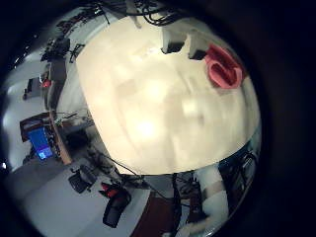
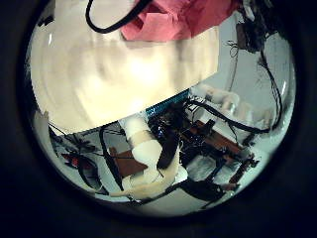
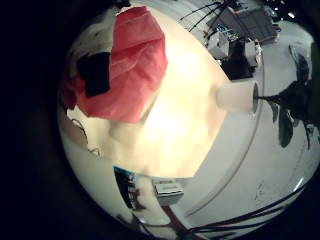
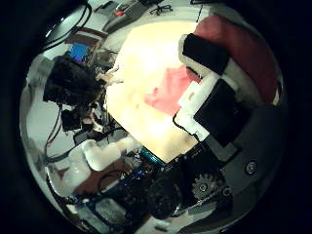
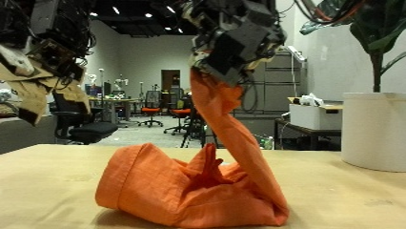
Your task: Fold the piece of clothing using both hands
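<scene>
An orange piece of clothing (image 5: 191,186) lies bunched on the tan table (image 5: 50,181). One corner of it is drawn up in a twisted strip (image 5: 218,105) to my right hand (image 5: 234,38), whose fingers are curled shut on it above the heap. The right palm views show the cloth (image 3: 135,60) close by, under a black finger (image 4: 210,54). My left hand (image 5: 50,38) hangs high over the table's other side, apart from the clothing, with relaxed fingers and nothing in them. From the left palm the clothing (image 1: 223,67) looks small and far away on the table.
A tall white pot (image 5: 375,129) with a plant stands on the table by my right hand. Desks, chairs and equipment (image 5: 152,105) fill the room behind. The table's edge (image 2: 149,109) shows in the left thumb side palm view.
</scene>
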### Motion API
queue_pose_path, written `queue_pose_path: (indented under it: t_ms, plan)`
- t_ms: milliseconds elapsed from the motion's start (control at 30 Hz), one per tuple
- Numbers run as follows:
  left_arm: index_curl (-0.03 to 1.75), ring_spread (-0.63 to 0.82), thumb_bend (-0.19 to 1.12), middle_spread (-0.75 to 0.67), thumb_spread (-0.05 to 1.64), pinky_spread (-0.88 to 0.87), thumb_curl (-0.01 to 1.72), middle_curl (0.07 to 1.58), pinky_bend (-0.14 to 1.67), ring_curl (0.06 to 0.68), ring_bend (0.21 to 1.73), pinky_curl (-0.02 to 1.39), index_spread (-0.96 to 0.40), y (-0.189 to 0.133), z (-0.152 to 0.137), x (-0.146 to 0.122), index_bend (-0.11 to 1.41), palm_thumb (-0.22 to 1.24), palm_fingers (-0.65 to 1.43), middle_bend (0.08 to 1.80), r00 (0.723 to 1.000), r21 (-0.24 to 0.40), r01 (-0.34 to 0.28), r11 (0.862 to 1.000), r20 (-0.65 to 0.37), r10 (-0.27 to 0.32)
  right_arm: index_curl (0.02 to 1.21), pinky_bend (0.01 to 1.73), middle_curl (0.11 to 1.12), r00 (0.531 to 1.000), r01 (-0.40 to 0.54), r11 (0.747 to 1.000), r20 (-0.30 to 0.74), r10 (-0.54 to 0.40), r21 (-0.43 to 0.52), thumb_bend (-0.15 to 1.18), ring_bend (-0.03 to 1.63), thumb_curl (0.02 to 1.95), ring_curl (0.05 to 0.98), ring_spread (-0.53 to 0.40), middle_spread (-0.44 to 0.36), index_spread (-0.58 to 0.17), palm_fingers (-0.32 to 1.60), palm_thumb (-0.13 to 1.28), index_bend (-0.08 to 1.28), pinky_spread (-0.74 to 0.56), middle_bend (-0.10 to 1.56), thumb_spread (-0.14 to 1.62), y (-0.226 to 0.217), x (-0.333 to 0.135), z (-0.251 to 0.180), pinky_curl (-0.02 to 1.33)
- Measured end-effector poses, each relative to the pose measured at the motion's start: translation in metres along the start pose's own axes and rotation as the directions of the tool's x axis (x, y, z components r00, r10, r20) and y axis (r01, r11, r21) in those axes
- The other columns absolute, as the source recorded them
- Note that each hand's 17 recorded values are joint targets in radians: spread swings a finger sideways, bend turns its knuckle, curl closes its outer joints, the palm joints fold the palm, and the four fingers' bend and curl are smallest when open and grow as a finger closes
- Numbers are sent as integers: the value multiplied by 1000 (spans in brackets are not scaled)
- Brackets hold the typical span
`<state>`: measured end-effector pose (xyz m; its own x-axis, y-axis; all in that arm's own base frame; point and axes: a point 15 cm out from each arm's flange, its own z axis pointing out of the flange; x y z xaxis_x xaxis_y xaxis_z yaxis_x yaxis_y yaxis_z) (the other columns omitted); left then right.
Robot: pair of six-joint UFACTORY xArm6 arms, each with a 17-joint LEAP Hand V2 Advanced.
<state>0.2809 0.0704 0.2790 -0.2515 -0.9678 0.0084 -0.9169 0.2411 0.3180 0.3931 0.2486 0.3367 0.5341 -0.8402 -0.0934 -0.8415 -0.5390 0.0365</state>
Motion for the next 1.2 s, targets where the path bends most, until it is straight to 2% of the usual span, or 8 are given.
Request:
queue_pose_path:
  t_ms: [367,500,533,600,633,767,967,1200]
  plan:
    - [285,349,-34,224,870,330,294,326,448,224,594,312,-63,6,4,-10,149,134,42,194,999,-1,27,1000,-18,-27,1209,1146,1047,994,68,994,87,-60,-86,-14,1383,390,652,-241,-265,-448,1021,939,731,-268,1060,1285,-40,-49,62,959]
    - [284,349,-33,208,870,329,292,329,447,224,593,311,-61,13,4,-15,153,133,45,195,999,6,42,999,-26,-42,1178,1081,1005,992,98,990,89,-89,-98,-23,1301,358,620,-245,-254,-450,1009,880,669,-308,1024,1290,-51,-58,74,915]
    - [285,349,-33,204,870,329,291,331,446,223,591,311,-61,12,3,-15,154,133,47,197,999,8,41,999,-25,-41,1154,1048,977,992,102,989,90,-92,-109,-35,1259,348,605,-253,-251,-451,937,847,628,-343,980,1283,-51,-58,79,888]
    - [286,349,-33,202,870,328,291,332,446,223,591,310,-61,12,1,-15,154,133,47,196,999,12,41,999,-24,-40,1110,993,931,990,119,985,94,-108,-126,-54,1170,321,597,-261,-234,-434,525,758,508,-368,858,1253,-50,-57,84,879]
    - [286,349,-33,200,870,328,291,333,446,223,590,310,-61,12,0,-16,154,133,48,196,999,14,41,999,-23,-41,1072,905,903,989,127,984,96,-115,-126,-59,1096,312,582,-247,-217,-434,248,713,468,-315,799,1225,-49,-56,84,877]
    - [286,348,-33,195,865,328,290,336,440,221,587,308,-60,9,-3,-14,154,132,55,200,999,18,38,999,-17,-38,878,755,745,985,151,983,103,-140,-105,-39,871,301,452,-140,-126,-445,-69,651,328,-52,551,1138,-51,-42,76,761]
    - [286,348,-33,203,862,328,290,337,438,220,586,307,-65,7,-5,-12,154,132,54,191,999,20,33,999,-14,-33,623,644,550,983,155,988,106,-151,-29,-17,610,324,319,85,3,-454,-123,688,137,277,268,1052,-43,-23,32,612]
    - [287,348,-33,198,861,328,289,338,435,218,583,306,-62,3,-10,-5,151,132,58,197,1000,31,18,999,-4,-18,445,579,435,990,103,992,89,-110,79,-12,500,386,270,188,61,-467,-100,801,123,415,159,998,-15,21,-42,513]
